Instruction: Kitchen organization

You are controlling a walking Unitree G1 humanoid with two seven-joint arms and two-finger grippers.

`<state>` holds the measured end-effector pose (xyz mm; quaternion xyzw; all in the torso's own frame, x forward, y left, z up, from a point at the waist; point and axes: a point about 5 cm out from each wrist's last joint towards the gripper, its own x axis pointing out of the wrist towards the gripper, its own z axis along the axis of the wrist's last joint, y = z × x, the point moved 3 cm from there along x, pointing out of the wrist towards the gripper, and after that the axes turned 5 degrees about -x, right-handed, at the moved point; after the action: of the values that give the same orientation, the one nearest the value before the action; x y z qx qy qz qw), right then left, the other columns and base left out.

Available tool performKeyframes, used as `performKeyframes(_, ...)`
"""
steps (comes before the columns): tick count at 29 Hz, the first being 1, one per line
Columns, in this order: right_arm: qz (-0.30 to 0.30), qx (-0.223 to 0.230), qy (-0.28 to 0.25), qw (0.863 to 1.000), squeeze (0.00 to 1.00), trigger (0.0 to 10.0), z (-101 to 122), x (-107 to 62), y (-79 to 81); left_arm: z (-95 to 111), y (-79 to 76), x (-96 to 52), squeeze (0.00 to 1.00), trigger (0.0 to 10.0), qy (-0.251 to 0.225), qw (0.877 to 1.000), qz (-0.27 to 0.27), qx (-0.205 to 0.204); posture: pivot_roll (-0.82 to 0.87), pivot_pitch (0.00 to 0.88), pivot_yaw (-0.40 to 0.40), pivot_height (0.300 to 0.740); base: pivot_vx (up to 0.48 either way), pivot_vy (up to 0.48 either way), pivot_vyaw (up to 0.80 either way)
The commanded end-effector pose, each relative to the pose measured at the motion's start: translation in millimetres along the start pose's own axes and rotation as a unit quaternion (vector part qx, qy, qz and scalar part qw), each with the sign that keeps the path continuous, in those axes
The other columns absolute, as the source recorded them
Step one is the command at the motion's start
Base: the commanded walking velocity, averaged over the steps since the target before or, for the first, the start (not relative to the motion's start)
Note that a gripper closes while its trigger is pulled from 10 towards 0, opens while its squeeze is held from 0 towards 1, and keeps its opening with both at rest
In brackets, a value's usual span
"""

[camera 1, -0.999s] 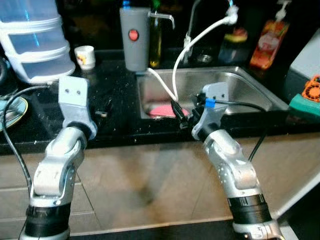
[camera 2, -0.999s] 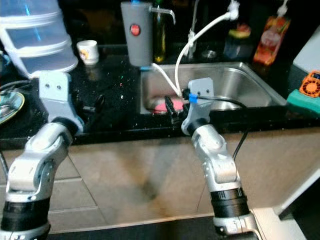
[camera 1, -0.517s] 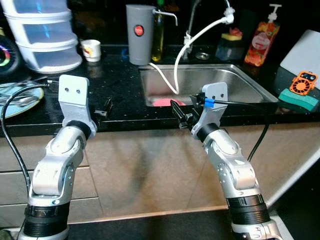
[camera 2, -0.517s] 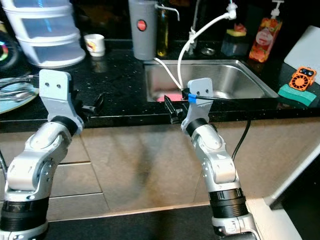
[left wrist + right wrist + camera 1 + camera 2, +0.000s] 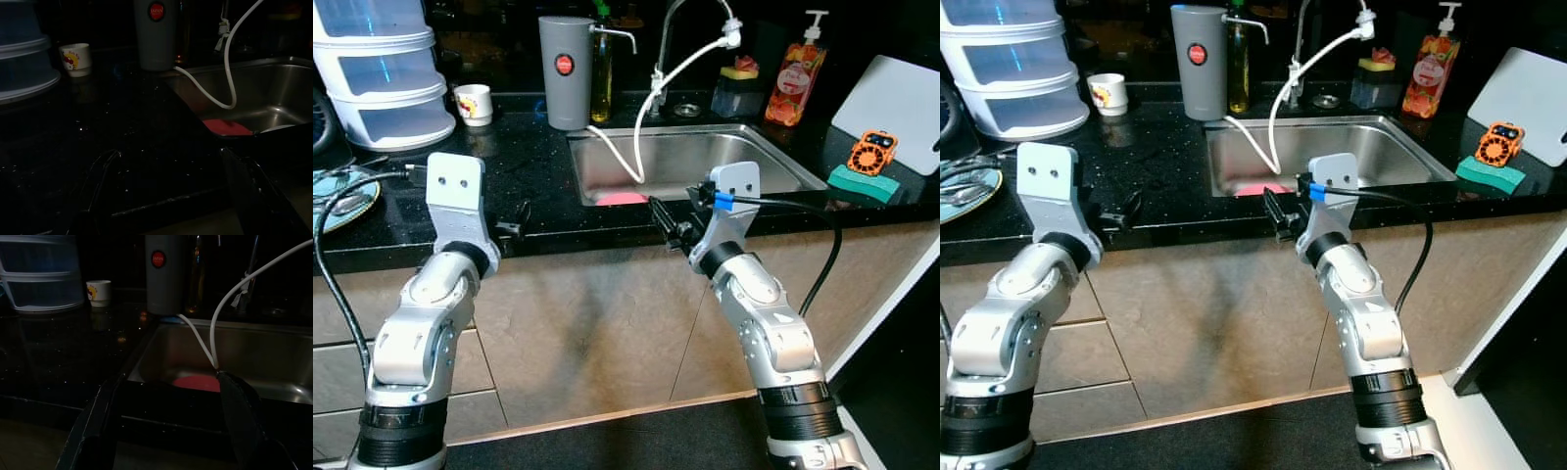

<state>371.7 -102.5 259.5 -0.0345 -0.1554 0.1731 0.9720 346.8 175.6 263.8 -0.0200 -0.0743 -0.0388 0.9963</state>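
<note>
Both pincers are spread and empty at the desk's (image 5: 538, 186) front edge: left pincer (image 5: 514, 223) left of the sink (image 5: 705, 162), right pincer (image 5: 668, 223) before it. A red item (image 5: 622, 198) lies in the sink's front-left corner. Step closer, then lower the right pincer past the hose (image 5: 636, 166).

Black speckled countertop (image 5: 538, 186) with a steel sink (image 5: 705, 162) set into it.
On it: stacked clear containers (image 5: 382, 73), a small white cup (image 5: 473, 103), a grey canister (image 5: 565, 70), a soap bottle (image 5: 798, 83), a plate (image 5: 342, 196) and a green sponge (image 5: 862, 181).
</note>
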Motion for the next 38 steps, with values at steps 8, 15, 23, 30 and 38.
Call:
performKeyframes(8,-0.002,0.005,0.009,1.000,0.00,10.0,-4.7,0.1,0.4,-3.2,1.5,2.9,0.00,10.0,0.015,1.000,-0.002,0.001,-0.02,0.086,-0.018,0.740,0.000,0.268,0.00)
performKeyframes(15,-0.005,0.006,0.011,1.000,0.00,10.0,-5.9,-0.9,-0.1,-3.3,-0.2,3.5,0.00,10.0,0.017,1.000,-0.007,0.004,-0.02,0.088,-0.016,0.740,0.000,0.274,0.00)
performKeyframes(23,-0.005,0.008,0.011,1.000,0.00,10.0,-6.0,-0.6,0.7,-2.4,-0.4,3.9,0.00,10.0,0.017,1.000,-0.010,0.007,-0.02,0.089,-0.011,0.740,0.000,0.283,0.00)
performKeyframes(30,-0.006,0.009,0.011,1.000,0.00,10.0,-6.8,-1.3,1.8,-2.7,-1.6,3.8,0.00,10.0,0.019,1.000,-0.015,0.007,-0.01,0.085,-0.005,0.740,0.000,0.284,0.00)
performKeyframes(38,-0.007,0.009,0.012,1.000,0.00,10.0,-7.7,-2.5,1.9,-2.6,-3.5,4.4,0.00,10.0,0.020,1.000,-0.020,0.008,-0.01,0.080,-0.001,0.740,0.000,0.348,0.00)
